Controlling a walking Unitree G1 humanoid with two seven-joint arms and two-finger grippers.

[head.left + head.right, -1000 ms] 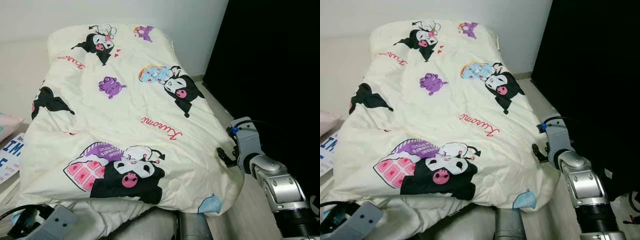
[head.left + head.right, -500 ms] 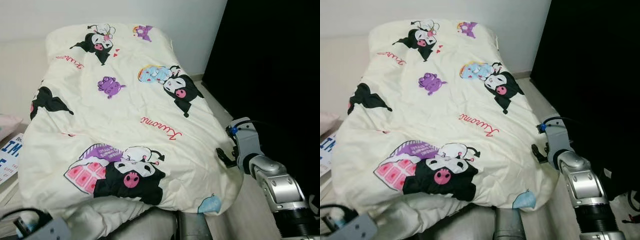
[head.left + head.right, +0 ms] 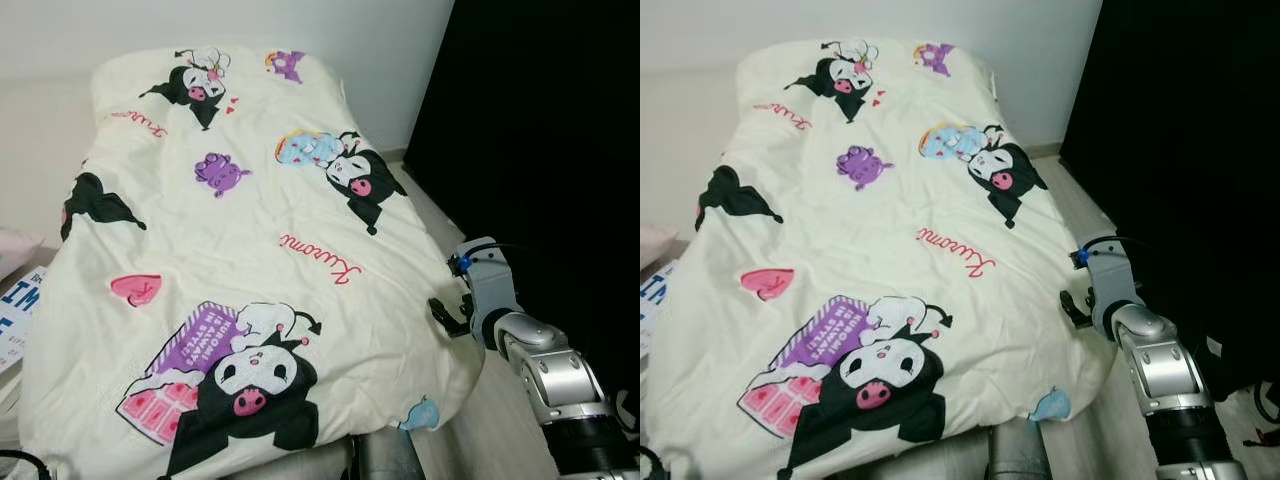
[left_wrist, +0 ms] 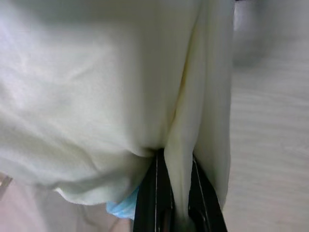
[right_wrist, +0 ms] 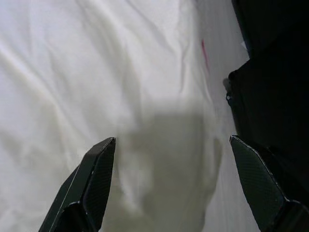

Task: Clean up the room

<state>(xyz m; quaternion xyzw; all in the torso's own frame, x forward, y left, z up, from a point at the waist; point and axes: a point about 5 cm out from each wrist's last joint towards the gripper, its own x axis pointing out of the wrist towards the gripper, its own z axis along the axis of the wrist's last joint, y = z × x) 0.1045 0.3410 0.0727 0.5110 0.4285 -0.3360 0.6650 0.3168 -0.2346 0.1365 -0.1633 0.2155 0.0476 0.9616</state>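
Silver jointed right arm (image 3: pixel 548 372), black cable, blue connector, apparently carbon-textured black end effector (image 5: pixel 174 181) fingers.

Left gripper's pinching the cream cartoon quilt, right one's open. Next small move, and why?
Probably close the right gripper on the cream cartoon-print quilt: its fingers stand wide apart over the quilt's right edge, while the left gripper already pinches a fold, so both near corners could then be pulled evenly.
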